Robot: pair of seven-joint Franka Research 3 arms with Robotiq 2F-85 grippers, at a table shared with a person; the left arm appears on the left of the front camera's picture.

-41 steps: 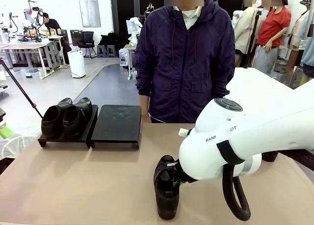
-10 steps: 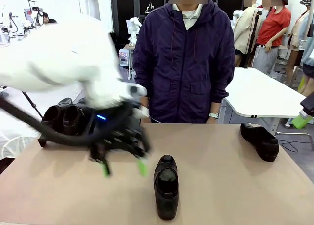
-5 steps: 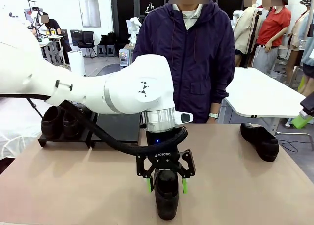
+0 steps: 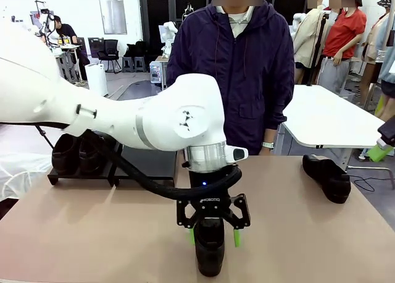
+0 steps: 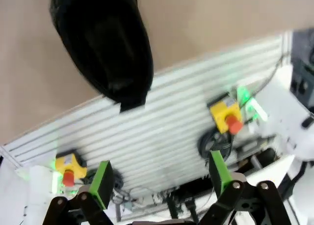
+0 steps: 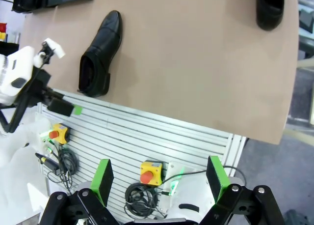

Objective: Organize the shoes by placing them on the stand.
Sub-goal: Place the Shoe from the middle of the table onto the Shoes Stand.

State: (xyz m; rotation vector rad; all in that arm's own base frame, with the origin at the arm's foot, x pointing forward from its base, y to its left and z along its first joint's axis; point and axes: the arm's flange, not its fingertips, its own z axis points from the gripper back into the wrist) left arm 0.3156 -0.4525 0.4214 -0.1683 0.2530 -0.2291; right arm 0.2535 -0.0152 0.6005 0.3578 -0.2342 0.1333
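Left gripper (image 4: 213, 236) points straight down from a bent arm, jaws spread and empty over the near-centre shoe (image 4: 210, 261). Right gripper (image 6: 159, 178) hangs high, likewise spread. On the tan table (image 4: 80, 233) in a workshop are four shoes: a pair (image 4: 74, 152) on the left platform (image 4: 80, 175), one at far right (image 4: 327, 178). There are two platforms, the second (image 4: 151, 162) bare.

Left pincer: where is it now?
Front view: the left pincer hangs open at the near centre of the table, just over the lone shoe there, opposite the person.
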